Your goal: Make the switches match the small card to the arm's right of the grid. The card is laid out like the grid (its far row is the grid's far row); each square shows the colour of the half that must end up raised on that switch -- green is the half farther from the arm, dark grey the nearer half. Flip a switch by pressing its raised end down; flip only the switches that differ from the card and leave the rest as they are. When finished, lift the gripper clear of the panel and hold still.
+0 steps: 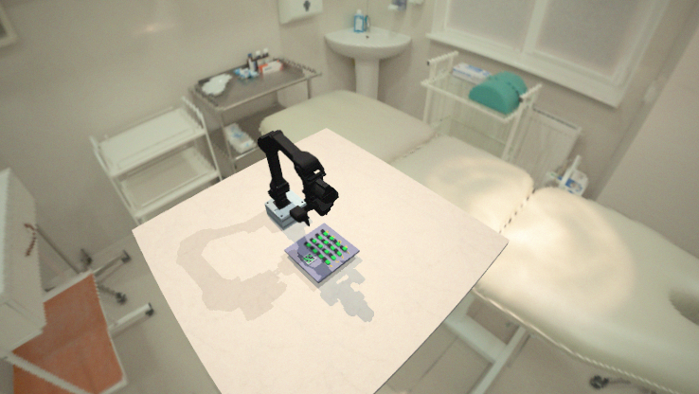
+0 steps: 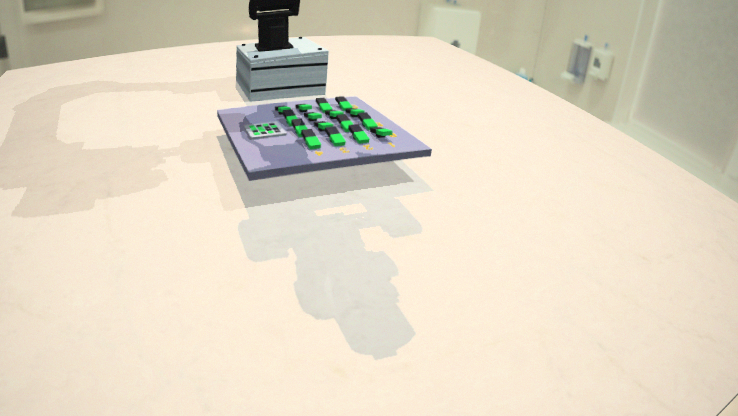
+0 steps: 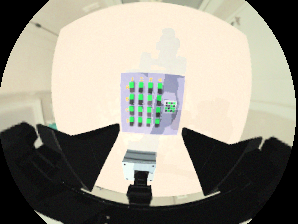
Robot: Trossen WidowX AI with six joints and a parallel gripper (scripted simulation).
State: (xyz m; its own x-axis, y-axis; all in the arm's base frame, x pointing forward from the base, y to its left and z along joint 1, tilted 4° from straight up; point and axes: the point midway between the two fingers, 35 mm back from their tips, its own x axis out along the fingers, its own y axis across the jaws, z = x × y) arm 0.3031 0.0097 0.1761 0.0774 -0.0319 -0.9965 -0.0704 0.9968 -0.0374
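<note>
Switches [image 2: 330, 121] on the lilac panel [image 2: 361, 155], toward the table's far edge before the arm's base [image 2: 281, 77], look untouched; the card [image 2: 266, 130] awaits comparison. Gripper [image 1: 299, 215] hangs above, fingers wide apart, holding nothing.

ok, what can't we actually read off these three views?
- Card: squares too small in every view to read square by square.
- Switches: top and wrist views too coarse to tell which halves are raised; exterior is clearer, but the rows overlap.
- Gripper: open above the table near the base, off the panel; cut off by the exterior view's top edge.
- Yellow panel labels: blurred.
</note>
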